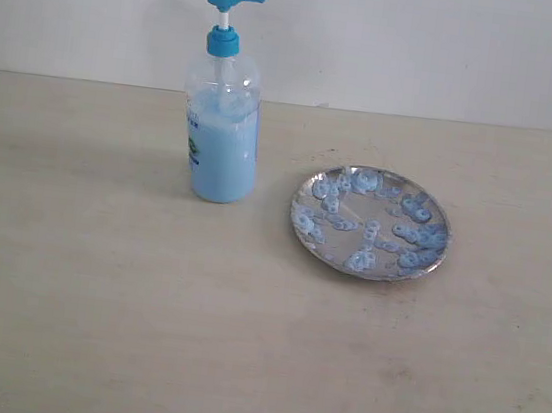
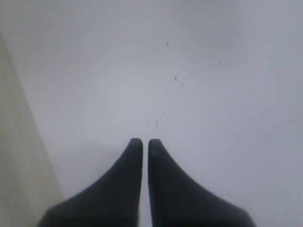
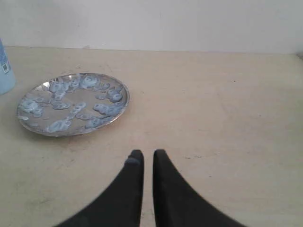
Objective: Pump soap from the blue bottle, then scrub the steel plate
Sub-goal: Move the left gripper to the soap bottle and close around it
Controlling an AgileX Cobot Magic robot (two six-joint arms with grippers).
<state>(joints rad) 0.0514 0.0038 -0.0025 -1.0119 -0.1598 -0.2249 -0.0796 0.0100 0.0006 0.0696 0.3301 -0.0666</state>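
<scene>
The blue bottle (image 1: 222, 119) stands upright on the table, left of centre, with pale blue soap (image 1: 224, 155) filling its lower part and its blue pump head up. Right of it lies the steel plate (image 1: 370, 222), dotted with light-blue soap blobs (image 1: 414, 234). In the right wrist view the steel plate (image 3: 73, 104) lies ahead of my right gripper (image 3: 145, 156), which is shut with nothing between its fingers, and an edge of the bottle (image 3: 5, 71) shows. My left gripper (image 2: 142, 143) is shut and empty, facing a plain white surface. Neither gripper appears in the exterior view.
A beige table (image 1: 140, 331) runs back to a white wall (image 1: 427, 44). In the left wrist view a white surface (image 2: 165, 71) fills the frame, with a beige strip (image 2: 19, 165) along one side.
</scene>
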